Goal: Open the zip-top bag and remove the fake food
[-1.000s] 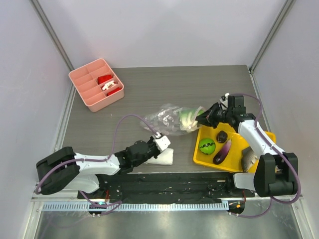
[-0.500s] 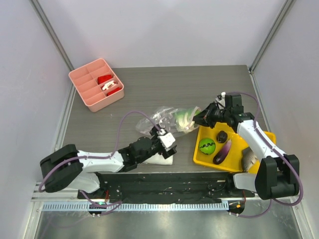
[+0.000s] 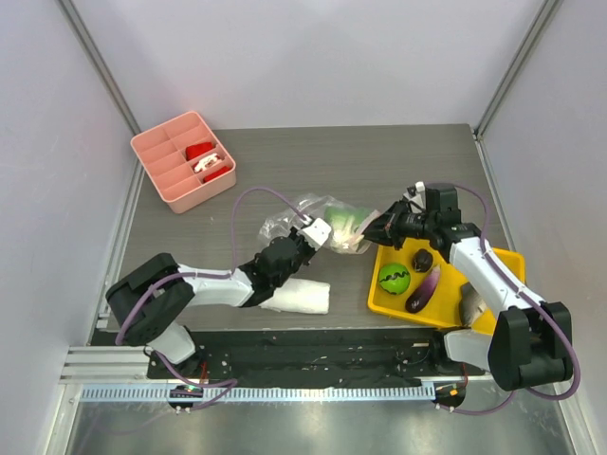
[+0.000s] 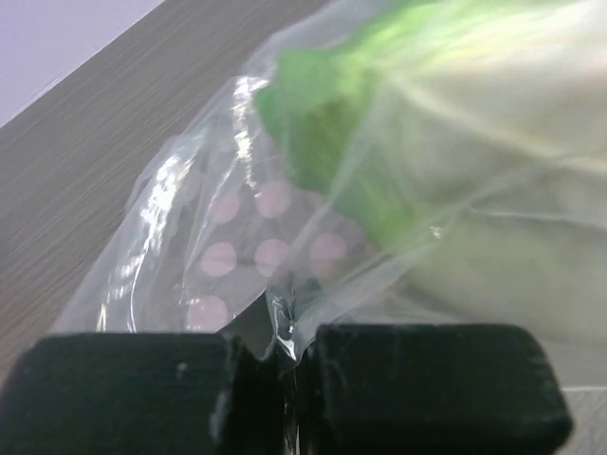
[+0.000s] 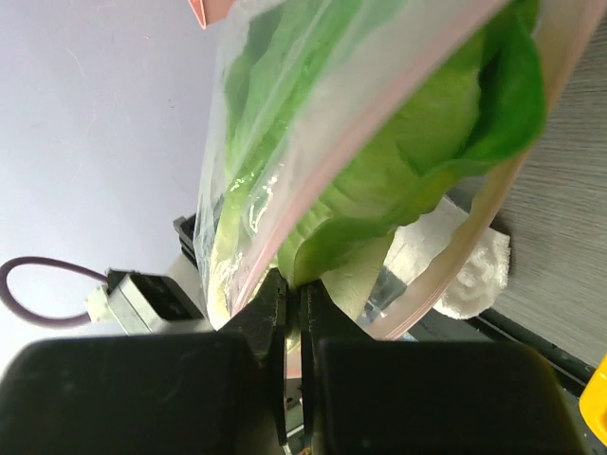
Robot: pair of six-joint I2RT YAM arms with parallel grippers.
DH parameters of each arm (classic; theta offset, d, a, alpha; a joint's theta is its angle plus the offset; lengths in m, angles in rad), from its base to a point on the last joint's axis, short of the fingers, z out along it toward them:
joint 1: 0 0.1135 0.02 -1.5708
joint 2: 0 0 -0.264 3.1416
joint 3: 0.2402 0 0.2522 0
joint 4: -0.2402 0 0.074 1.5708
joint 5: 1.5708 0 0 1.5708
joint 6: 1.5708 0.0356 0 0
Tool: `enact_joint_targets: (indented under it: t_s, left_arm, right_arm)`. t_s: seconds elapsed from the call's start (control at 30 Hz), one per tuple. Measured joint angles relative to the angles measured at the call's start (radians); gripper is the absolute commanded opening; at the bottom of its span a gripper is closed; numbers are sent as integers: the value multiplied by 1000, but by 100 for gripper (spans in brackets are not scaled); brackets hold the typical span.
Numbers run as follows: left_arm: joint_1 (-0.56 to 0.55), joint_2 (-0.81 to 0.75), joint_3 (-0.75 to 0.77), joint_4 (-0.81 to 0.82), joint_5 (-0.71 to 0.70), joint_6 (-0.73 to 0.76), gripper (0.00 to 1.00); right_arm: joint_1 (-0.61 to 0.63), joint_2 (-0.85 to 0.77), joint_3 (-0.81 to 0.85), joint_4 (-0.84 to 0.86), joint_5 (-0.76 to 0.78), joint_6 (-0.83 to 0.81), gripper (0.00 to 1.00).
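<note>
- The zip-top bag (image 3: 322, 216) is near the middle of the counter (image 3: 379, 161), spanning the gap between the two grippers.
- The left gripper (image 4: 285, 379) reaches in from 7 o'clock. Its fingers are pressed together, pinching a fold of the clear plastic on the bag's 8 o'clock side.
- The right gripper (image 5: 292, 353) reaches in from 3 o'clock, its jaws clamped tight on a cabbage leaf close by the pink zip strip (image 5: 313, 204).
- The cabbage (image 3: 348, 227), pale green and white, is inside the bag, at the end toward the right gripper.
- Whether the bag rests on the counter or hangs clear of it cannot be told.
- A yellow tray (image 3: 381, 296) at 4 o'clock from the bag holds the green ball (image 3: 394, 278) with dark wavy stripes and the purple eggplant (image 3: 424, 289) side by side.
- A small dark rounded piece (image 3: 422, 259) lies at their 12 o'clock, too small to identify.
- A white folded towel (image 3: 302, 296) lies at the bag's 6 o'clock, just beside the left arm's wrist.
- A pink divided box (image 3: 171, 152) sits at the counter's 10 o'clock corner, with red-white items (image 3: 204, 163) in the compartments along its 3 o'clock side.
</note>
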Motion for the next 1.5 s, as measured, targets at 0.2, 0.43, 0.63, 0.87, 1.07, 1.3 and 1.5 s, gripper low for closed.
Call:
enact_joint_targets:
  t_s: [0.2,0.43,0.63,0.87,1.07,1.3,1.5]
  left_arm:
    - [78,-21,-21,2,-58,-101,0]
    - [222,-99,-80,-44,-51,-204,0]
    - [228,-125,-80,-88,-37,-235,0]
    - [268,-66,-28,-158,-27,-264,0]
    - [272,24,85,-228,-29,-264,0]
    - [272,25,119,-256,-37,-291,0]
    - [272,78,229,-313,-41,-307,13]
  right_arm:
    - [-3,-10,-4,38,-2,42,1]
    - [-8,-40,83,-110,42,-84,1]
    - [-2,-40,203,-275,141,-270,1]
    - [14,-151,281,-475,265,-442,1]
    - [56,-279,390,-655,519,-520,1]
    - [54,-414,251,-876,1038,-483,1]
    - [54,-487,187,-975,1188,-409,16]
